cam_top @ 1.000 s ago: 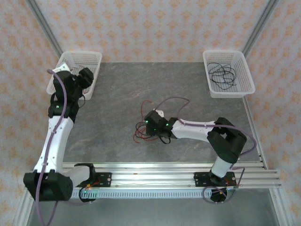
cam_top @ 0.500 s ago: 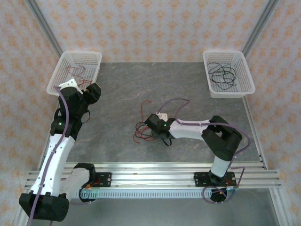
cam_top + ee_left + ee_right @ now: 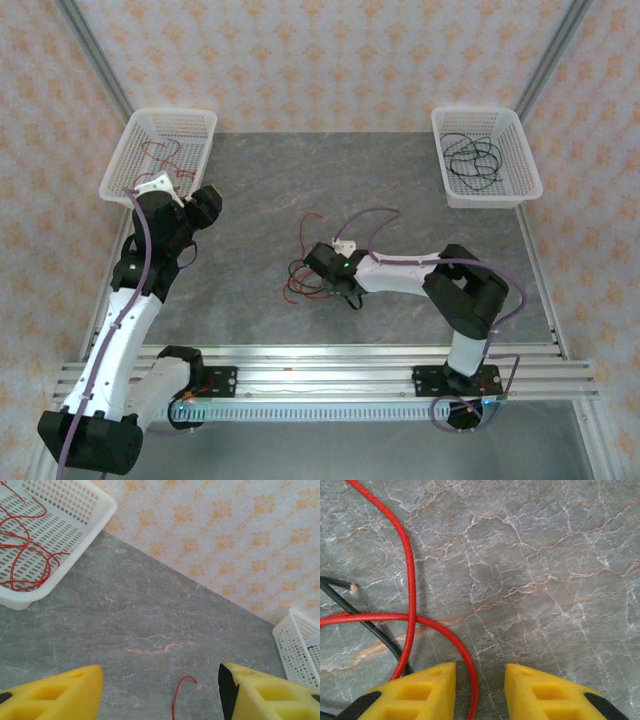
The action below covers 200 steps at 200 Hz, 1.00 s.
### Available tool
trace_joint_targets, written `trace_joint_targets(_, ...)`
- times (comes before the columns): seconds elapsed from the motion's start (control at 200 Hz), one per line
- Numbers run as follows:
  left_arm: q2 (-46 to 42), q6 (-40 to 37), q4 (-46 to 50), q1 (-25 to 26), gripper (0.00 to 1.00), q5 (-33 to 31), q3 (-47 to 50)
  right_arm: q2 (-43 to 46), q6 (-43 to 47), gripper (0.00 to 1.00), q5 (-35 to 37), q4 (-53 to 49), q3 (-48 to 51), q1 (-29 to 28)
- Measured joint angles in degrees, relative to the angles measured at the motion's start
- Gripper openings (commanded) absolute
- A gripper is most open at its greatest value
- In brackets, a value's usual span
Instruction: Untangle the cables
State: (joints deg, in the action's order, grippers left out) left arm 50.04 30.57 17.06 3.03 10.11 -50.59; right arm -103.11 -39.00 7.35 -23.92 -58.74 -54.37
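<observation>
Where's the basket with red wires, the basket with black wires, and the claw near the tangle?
Red-wire basket [image 3: 172, 112]: top view, far rim.
Black-wire basket [image 3: 488, 200]: top view, near wall.
Right claw [image 3: 480, 672]: right wrist view, between its fingertips.

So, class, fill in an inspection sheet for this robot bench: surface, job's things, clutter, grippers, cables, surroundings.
Surface: grey veined table, flat.
Job's things: red-and-black tangle mid-table; red wires in left basket; black wires in right basket.
Clutter: nothing seen.
Grippers: left gripper open over the table; right gripper open, a red strand between its fingers.
Cables: purple-grey arm hoses run along both arms.
Surroundings: patterned walls, aluminium rail.
</observation>
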Motion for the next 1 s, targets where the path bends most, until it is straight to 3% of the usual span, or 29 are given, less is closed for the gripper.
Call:
trace_joint_targets(0.155, -1.07, 0.00, 0.37, 0.00, 0.63, -0.04, 0.09, -1.79, -0.37, 0.26, 2.62, -2.10, -1.90, -1.40)
trace_joint_targets(0.47, -1.31, -0.07, 0.90, 0.00, 0.63, -0.07, 0.09, -2.43, -1.05, 0.00, 4.26, -2.10, -2.23, -1.90)
trace_joint_targets(1.001, -4.07, -0.11, 3.28, 0.68, 0.62, 0.63, 0.09, 4.04, 4.85, 0.00, 2.75, 2.36, 1.64, -1.62)
